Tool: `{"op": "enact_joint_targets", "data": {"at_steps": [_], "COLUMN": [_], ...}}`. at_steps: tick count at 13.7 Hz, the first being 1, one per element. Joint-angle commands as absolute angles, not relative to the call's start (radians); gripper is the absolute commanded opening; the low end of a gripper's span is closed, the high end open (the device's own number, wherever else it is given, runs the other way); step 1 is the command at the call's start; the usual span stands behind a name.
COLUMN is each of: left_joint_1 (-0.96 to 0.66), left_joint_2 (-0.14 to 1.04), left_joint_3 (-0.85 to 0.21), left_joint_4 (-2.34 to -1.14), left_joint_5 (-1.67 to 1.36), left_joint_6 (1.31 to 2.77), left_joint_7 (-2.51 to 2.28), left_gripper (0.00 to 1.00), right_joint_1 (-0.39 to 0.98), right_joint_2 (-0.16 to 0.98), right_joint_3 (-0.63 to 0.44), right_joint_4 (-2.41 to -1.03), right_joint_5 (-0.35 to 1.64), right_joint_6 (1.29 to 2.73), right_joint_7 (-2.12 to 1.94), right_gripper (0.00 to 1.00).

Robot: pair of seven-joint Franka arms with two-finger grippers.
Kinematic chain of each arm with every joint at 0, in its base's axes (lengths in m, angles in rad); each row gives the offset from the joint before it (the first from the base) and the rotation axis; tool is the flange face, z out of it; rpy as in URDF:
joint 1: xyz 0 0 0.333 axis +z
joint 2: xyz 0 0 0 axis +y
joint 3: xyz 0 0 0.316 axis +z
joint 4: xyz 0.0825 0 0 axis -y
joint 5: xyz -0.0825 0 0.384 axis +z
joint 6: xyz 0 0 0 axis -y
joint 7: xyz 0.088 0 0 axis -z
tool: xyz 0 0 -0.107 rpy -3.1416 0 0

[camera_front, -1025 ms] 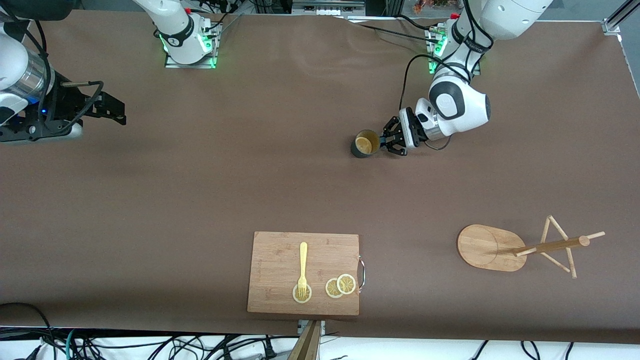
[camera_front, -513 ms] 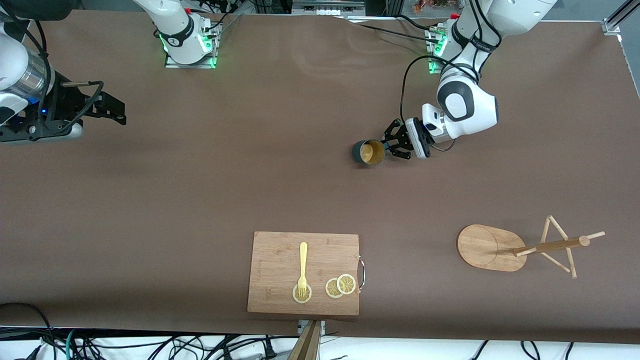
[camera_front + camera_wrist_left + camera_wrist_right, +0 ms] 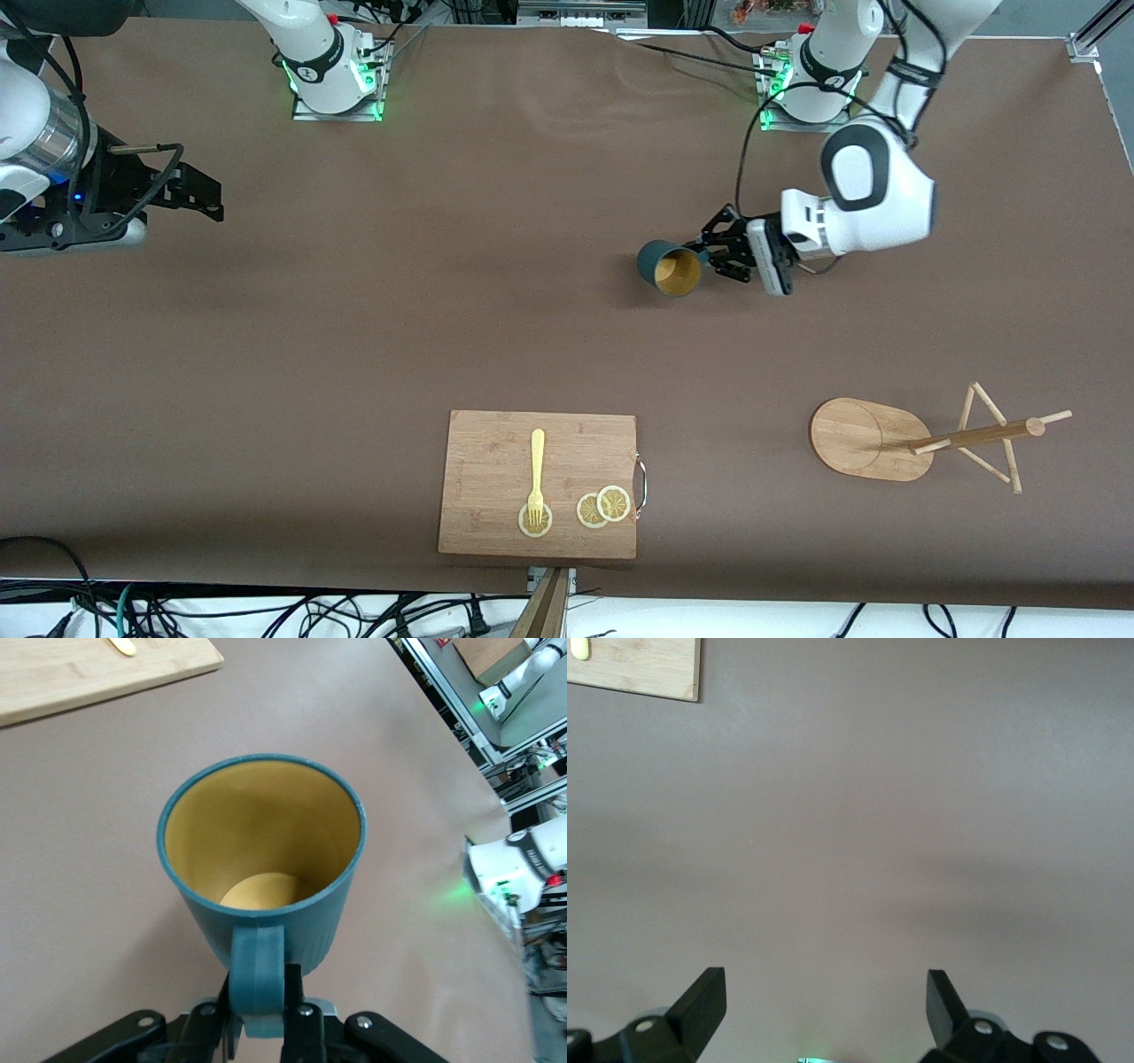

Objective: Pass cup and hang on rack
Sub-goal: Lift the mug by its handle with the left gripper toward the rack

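My left gripper is clamped on the cup by its loop handle; in the left wrist view the fingers pinch either side of it. The cup is up off the table, tilted so its yellowish inside faces the front camera, over bare table near the left arm's base. The rack stands well apart from it, nearer the front camera, toward the left arm's end of the table. My right gripper waits over bare table at the right arm's end, fingers spread wide with nothing between them. The cutting board with fork and lemon slices sits by the table's front edge.
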State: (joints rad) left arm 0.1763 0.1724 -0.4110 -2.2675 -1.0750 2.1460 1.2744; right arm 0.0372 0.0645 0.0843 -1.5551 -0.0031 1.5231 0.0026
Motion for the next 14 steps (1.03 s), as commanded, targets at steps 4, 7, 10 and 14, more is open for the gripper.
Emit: {"op": "enact_joint_targets", "data": {"at_steps": [4, 7, 10, 14], "left_joint_1": [0.204, 0.236, 0.29, 0.359], "left_joint_2": [0.16, 0.173, 0.208, 0.255], "left_joint_3": [-0.175, -0.066, 0.041, 0.057], "left_joint_4": [-2.004, -1.96, -1.959, -1.957], "left_joint_5": [-0.913, -0.931, -1.041, -1.244], "left_joint_6": [1.657, 1.504, 1.39, 1.344], "left_joint_7": [0.851, 0.68, 0.564, 0.32], "left_gripper": [0.0, 0.0, 0.0, 0.0], "right_joint_1": [0.017, 0.017, 0.017, 0.017], "right_joint_2": [0.048, 0.048, 0.048, 0.048], "right_joint_3": [0.104, 0.104, 0.104, 0.106], "right_joint_4": [-1.562, -1.562, -1.562, -1.562], "right_joint_5": [-0.014, -0.014, -0.012, -0.012], "right_joint_6": [1.514, 1.514, 1.514, 1.513], "right_joint_7": [0.015, 0.015, 0.015, 0.015], "right_gripper": [1.0, 1.0, 1.0, 1.0]}}
